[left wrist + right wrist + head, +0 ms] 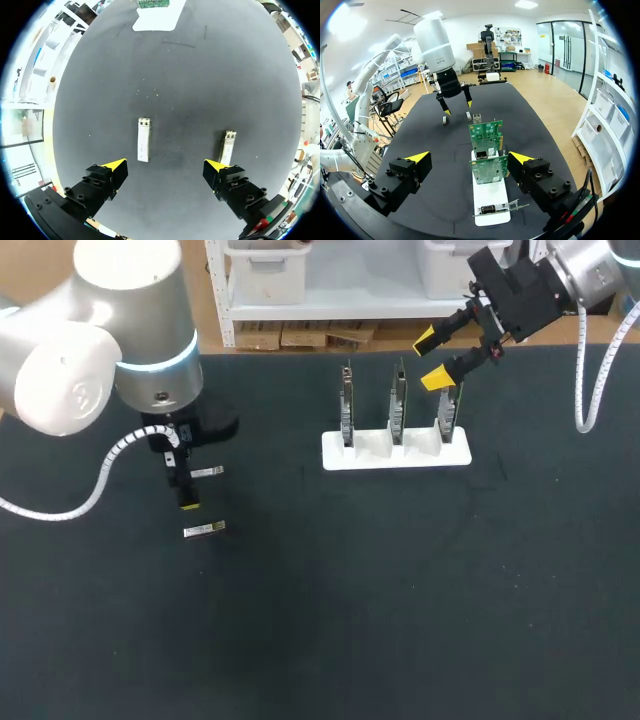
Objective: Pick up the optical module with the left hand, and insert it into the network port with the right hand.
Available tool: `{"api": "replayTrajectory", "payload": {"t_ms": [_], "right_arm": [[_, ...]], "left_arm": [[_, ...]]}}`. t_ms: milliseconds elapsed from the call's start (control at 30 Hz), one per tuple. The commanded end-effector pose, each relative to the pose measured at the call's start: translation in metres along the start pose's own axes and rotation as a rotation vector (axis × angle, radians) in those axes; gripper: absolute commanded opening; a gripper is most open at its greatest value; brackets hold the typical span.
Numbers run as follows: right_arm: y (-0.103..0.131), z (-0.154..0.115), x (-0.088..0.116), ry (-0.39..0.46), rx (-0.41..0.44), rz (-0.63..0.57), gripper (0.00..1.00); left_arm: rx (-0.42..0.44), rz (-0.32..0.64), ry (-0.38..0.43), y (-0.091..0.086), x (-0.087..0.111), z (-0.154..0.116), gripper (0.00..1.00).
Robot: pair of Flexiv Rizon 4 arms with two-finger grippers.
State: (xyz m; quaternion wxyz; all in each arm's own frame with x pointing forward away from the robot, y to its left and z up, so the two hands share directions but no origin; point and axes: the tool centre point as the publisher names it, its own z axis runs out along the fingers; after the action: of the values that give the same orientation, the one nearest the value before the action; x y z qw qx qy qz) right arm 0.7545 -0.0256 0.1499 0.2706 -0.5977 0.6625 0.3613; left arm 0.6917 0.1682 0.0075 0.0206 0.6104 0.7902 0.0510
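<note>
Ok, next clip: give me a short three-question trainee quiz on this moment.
1. How many optical modules lie on the table?
2. True or false: the left gripper is shut on a module.
3. How many circuit boards stand in the white stand? A: two. B: three. C: four.
Key: 1: two. 2: false, it is open with both modules lying loose on the table. 3: B.

- The left arm (120,340) comes in far to the left of the white stand (395,452).
- The left gripper (165,166) points straight down, fingers wide apart.
- The right gripper (431,358) hangs tilted above the stand's right end, fingers apart.
</note>
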Motion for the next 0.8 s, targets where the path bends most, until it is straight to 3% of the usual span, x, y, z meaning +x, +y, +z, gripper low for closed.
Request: {"api": "replayTrajectory", "payload": {"t_ms": [33, 800], "right_arm": [[0.001, 0.0, 0.0, 0.001, 0.004, 0.001, 1.0], [0.001, 0.0, 0.0, 0.001, 0.004, 0.001, 1.0]], "left_arm": [[0.032, 0.008, 0.006, 0.01, -0.003, 0.005, 1.0], [0.04, 0.014, 0.01, 0.016, -0.003, 0.022, 1.0]]}}
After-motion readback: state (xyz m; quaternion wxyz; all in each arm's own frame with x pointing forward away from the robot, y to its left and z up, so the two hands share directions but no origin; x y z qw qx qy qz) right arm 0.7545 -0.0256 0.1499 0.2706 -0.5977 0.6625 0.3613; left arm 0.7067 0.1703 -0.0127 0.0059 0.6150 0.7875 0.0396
